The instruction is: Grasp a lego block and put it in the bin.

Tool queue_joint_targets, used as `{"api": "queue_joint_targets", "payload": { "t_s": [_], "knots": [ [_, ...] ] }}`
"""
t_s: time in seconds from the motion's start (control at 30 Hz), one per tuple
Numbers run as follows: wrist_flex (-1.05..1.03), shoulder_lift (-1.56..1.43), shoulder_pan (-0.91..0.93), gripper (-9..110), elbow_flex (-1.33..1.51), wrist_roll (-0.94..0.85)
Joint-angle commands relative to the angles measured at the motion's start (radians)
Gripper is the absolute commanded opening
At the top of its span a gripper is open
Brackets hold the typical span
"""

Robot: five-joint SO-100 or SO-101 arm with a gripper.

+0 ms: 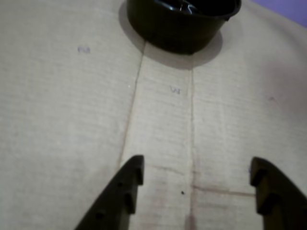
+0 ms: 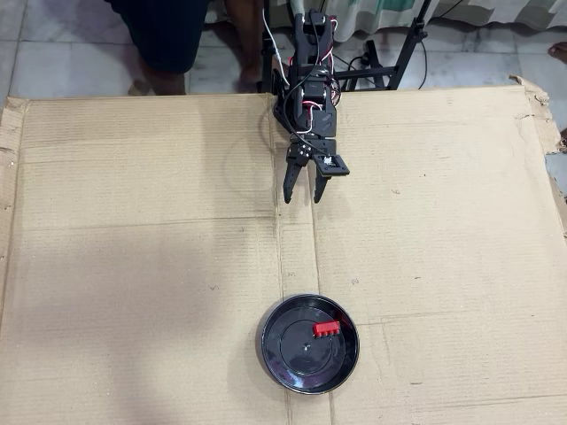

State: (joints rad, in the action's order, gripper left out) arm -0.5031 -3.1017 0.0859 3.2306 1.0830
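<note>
Lego block (image 2: 325, 328) in bin (image 2: 283, 354), long axis left-right overhead.

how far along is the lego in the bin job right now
Looks done: the overhead view shows the lego block lying inside the bin. In hand: nothing; the gripper is open and empty, well away from the bin over the cardboard. Left: nothing visible, no other block on the cardboard.
</note>
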Motion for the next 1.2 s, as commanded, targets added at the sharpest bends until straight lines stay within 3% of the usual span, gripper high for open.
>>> {"api": "queue_joint_targets", "payload": {
  "t_s": [0.0,0.7,1.17],
  "knots": [
    [-0.041,-0.049,0.0,25,0.015,-0.048],
    [-0.408,-0.308,-0.005,25,0.012,-0.756],
    [-0.462,-0.322,-0.003,25,0.011,-0.966]
  ]
}}
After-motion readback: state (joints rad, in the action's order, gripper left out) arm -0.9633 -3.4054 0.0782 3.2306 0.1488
